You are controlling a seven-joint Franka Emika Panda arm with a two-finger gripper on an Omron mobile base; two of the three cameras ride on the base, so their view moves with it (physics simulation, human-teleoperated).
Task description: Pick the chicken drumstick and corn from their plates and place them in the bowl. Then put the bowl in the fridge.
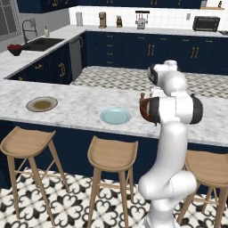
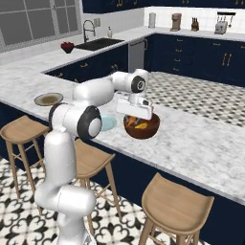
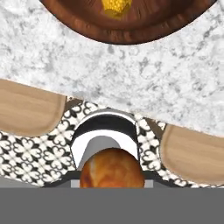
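The white two-finger gripper (image 2: 136, 116) hangs just over the near rim of the deep, dark reddish-brown wooden bowl (image 2: 142, 127), at the centre of the right base view. Its jaws stand narrow, closed on the small orange-brown chicken drumstick (image 3: 112, 169), which bulges at the bottom centre of the hand view. The small bright yellow corn cob (image 3: 116, 7) already lies inside the bowl, at the top centre of that view.

Both flat plates look bare: the round light blue plate (image 1: 115, 116) sits at the centre of the left base view, and the brownish-grey plate with a darker brown centre (image 1: 42, 104) lies at its middle left, both on the white marbled counter (image 1: 80, 104).

So the step in hand appears to be the delivery of item 2 of 2, the drumstick, into the bowl. In the hand view the meat sits over the counter and floor, short of the bowl. The next move likely calls for carrying it over the bowl's hollow, then spreading the jaws. Afterwards the bowl must go to the fridge.
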